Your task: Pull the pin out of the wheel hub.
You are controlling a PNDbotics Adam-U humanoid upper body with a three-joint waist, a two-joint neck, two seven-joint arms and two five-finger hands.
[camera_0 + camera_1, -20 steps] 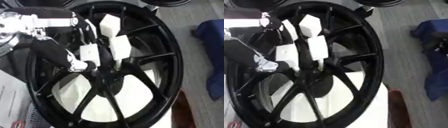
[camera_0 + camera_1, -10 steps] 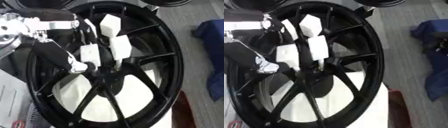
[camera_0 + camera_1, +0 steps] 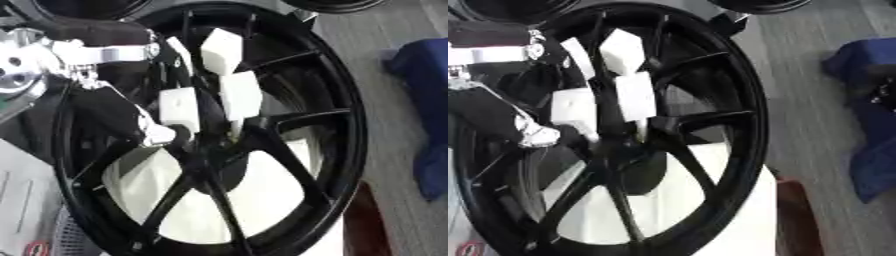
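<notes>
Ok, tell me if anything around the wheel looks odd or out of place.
White foam-like blocks are standing on pegs in the hub of the black wheel, which is unusual for a bare rim. They sit at differing angles. The left hand reaches in at the hub beside them. Nothing looks broken or spilled.

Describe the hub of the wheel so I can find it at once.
Start at the big black wheel filling the view and follow its spokes inward. They all meet at the hub, the dark centre just right of the left hand, below the white blocks.
</notes>
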